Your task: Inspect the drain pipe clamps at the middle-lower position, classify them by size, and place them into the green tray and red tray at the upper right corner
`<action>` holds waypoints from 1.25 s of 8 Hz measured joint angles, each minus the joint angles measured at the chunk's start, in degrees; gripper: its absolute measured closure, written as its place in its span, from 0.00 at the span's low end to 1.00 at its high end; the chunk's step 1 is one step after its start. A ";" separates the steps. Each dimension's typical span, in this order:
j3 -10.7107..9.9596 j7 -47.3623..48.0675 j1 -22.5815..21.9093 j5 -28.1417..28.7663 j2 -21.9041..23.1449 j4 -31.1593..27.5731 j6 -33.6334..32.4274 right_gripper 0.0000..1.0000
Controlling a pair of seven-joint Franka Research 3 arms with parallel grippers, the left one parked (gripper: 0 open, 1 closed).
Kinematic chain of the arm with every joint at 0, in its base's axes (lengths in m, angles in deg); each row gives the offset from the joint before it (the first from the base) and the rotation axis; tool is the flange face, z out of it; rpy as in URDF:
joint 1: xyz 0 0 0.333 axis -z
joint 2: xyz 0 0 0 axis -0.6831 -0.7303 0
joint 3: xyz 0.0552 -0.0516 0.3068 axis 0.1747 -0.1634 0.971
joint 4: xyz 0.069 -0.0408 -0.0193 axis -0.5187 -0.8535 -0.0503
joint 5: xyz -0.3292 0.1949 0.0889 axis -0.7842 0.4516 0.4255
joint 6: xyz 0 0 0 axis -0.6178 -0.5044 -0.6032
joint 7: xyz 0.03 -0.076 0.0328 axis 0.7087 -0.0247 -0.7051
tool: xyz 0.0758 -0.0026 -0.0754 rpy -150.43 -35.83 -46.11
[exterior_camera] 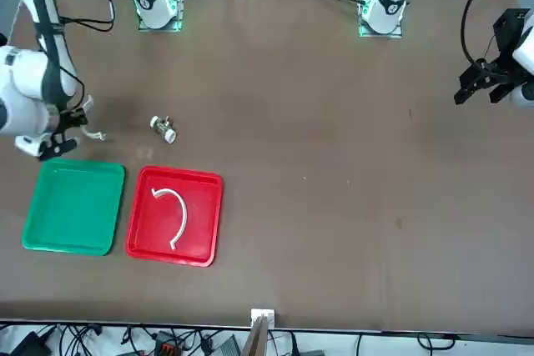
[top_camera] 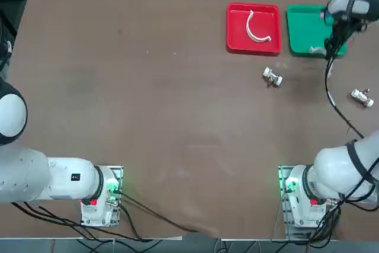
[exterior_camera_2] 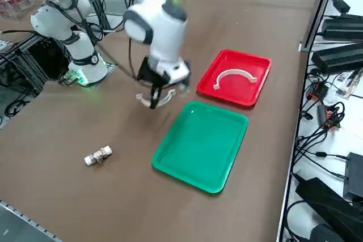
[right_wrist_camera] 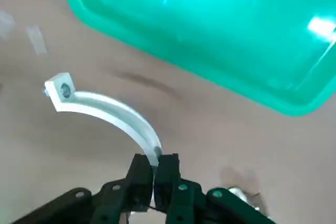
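Two white C-shaped plastic clamps are in sight. One clamp (top_camera: 258, 29) lies inside the red tray (top_camera: 237, 44), a thin curved strip with small tabs at its ends, resting flat on the tray's smooth floor. The other clamp (right_wrist_camera: 101, 110) is pinched between the black fingers of the right claw (right_wrist_camera: 154, 171), which are closed narrowly on the middle of it; one end carries a small square tab with a round hole.

The claw (exterior_camera_2: 157, 93) hangs above the brown desk (top_camera: 148, 117) just beside the near rim of the green tray (exterior_camera_2: 198, 151), not over its floor. From overhead the arm's white wrist covers part of that tray (top_camera: 299, 31), and only a short piece of the held clamp (top_camera: 318, 50) shows near its rim.

Both trays are square, shallow, glossy plastic with raised rims and rounded corners, set side by side. The green one holds nothing that can be seen.

Two small stubby white-and-metal pieces lie on the desk: one (top_camera: 272, 76) near the red tray, another (top_camera: 362, 96) toward the desk's right edge. Their exact shape is hard to make out.
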 joint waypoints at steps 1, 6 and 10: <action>0.19 0.12 -0.75 0.10 -2.21 4.56 -0.61 0.95; -0.56 0.19 -0.54 0.09 -27.76 30.70 2.43 0.93; -0.83 0.21 0.10 0.09 -32.04 36.51 5.01 0.22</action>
